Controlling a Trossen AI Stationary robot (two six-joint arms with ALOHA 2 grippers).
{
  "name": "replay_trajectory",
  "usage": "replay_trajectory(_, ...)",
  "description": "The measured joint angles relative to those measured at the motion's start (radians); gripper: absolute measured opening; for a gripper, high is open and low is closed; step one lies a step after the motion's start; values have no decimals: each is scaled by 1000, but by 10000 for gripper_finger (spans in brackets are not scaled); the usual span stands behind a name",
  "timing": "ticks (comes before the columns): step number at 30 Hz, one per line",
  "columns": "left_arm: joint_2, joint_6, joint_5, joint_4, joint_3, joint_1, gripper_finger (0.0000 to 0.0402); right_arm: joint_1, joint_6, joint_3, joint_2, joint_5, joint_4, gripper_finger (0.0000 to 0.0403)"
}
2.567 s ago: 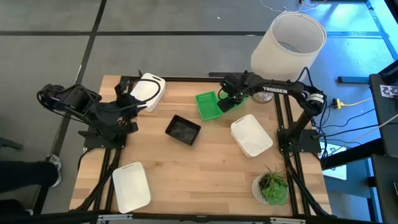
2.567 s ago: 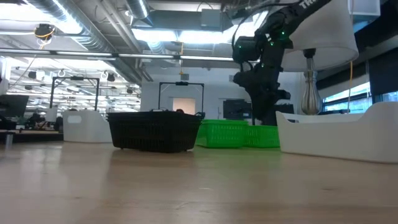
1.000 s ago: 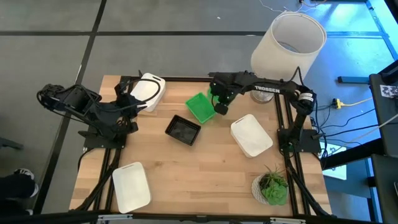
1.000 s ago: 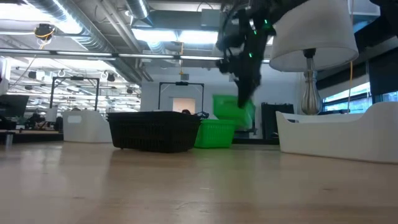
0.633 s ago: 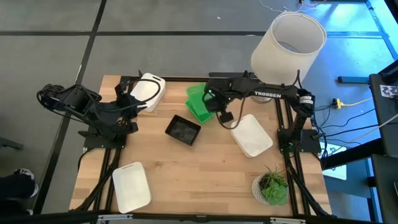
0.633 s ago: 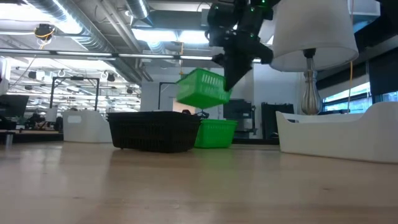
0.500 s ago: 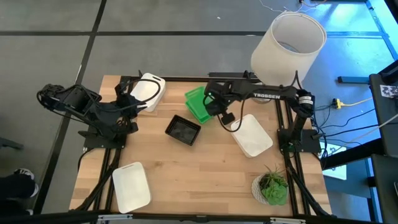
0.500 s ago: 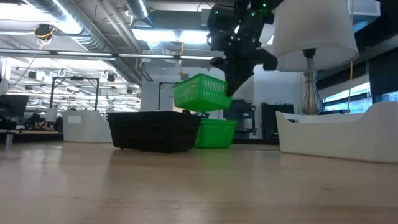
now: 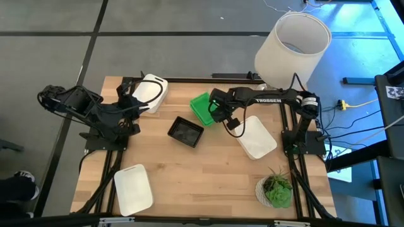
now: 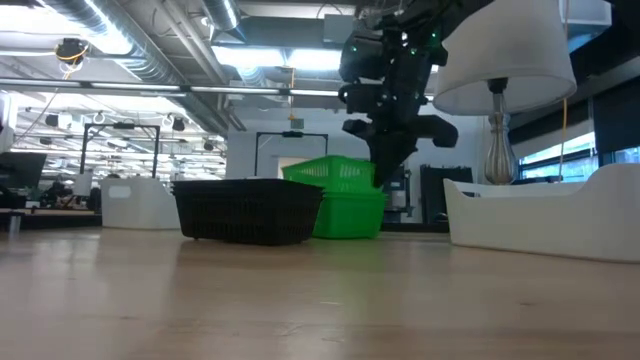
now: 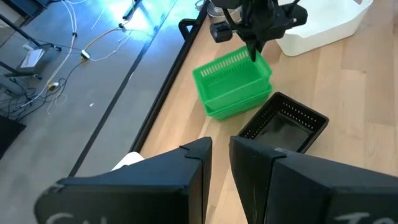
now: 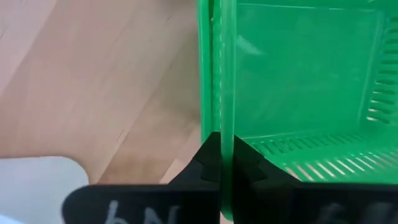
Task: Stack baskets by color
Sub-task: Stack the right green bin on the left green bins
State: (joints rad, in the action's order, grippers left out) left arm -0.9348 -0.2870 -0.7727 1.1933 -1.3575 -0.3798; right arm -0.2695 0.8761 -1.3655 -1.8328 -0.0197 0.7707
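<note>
Two green baskets sit stacked at the table's far middle, the upper one (image 9: 202,107) (image 11: 231,79) nested in the lower one (image 10: 350,215). My right gripper (image 9: 219,113) (image 12: 227,140) is shut on the upper one's rim. A black basket (image 9: 185,131) rests on its base just nearer. White baskets lie at the far left (image 9: 150,92), right (image 9: 255,137) and near left (image 9: 133,188). My left gripper (image 9: 130,99) (image 11: 219,146) hangs beside the far-left white basket, a narrow gap between its fingers, nothing in it. My right gripper pinches the upper green basket's side wall (image 12: 225,115) at the rim, on the side toward the table's right edge, one finger inside and one outside. The fingers (image 11: 255,53) point down from above. The basket sits about level in the lower green basket.
A big white lampshade (image 9: 292,47) stands off the far right corner. A small green plant (image 9: 276,189) sits at the near right. Bare wood lies in the table's near middle.
My right gripper has rolled its wrist and moved toward the table's left with the green basket. The basket sat on the table, swung level in the air, and has come down into the other green basket.
</note>
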Motion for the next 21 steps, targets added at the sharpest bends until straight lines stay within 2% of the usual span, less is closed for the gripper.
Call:
replay_trajectory(11,0,-18,-7,-6,0,0,50,0,-33,0,0,0,-30,57)
replay_trajectory(17,0,-30,7,-6,0,0,50,14,-41,-30,3,63,-16,61)
replay_trajectory(21,0,-128,29,9,0,0,50,34,-110,-105,16,98,25,61)
